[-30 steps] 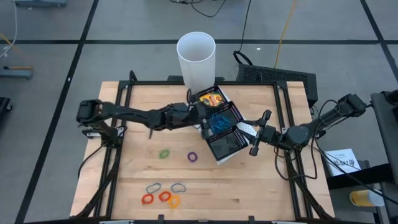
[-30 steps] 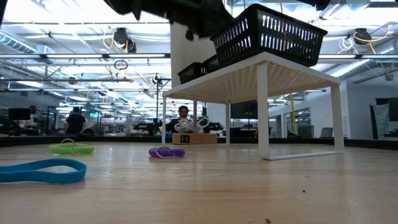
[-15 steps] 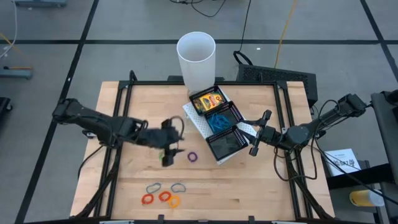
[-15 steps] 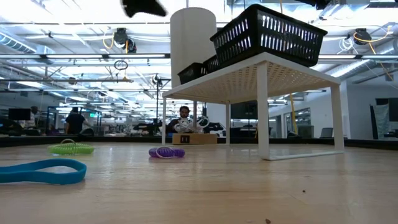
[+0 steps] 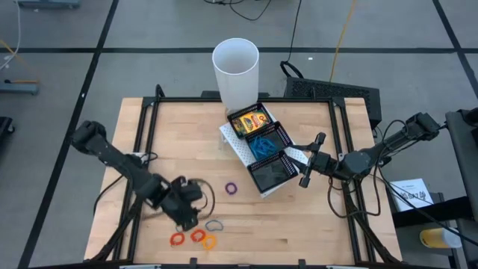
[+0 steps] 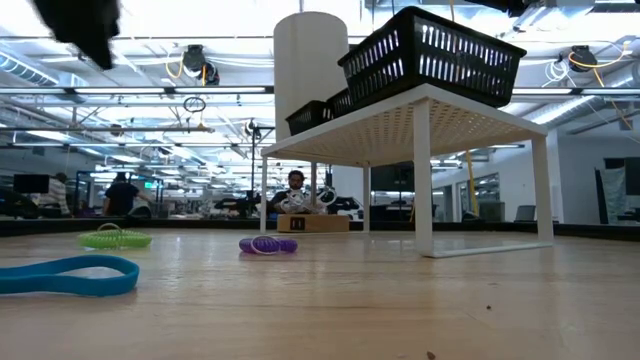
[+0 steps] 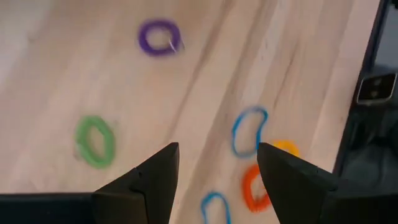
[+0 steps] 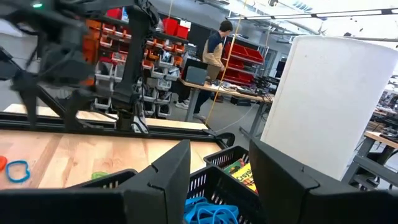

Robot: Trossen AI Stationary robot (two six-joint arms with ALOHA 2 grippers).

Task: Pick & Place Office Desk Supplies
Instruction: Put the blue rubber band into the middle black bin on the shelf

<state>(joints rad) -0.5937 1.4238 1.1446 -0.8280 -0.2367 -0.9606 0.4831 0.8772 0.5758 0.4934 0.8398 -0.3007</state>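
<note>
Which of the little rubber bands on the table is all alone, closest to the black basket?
The purple rubber band. It lies alone mid-table, nearest the black mesh tray. The green one sits farther away, and the blue, red and orange loops cluster near the table's front edge.

Left arm: swung away from the tray (image 5: 261, 149) toward the table's near edge.
Left gripper (image 5: 188, 214): now open above the loops (image 5: 196, 233), empty.

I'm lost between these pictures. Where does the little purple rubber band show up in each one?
High view: purple rubber band on the wood, just left of the black mesh tray.
Low view: on the tabletop left of centre, right of the green band.
Left wrist view: near the top, beyond the fingers.
Right wrist view: not in it.
Shared landmark: a blue band.
</note>
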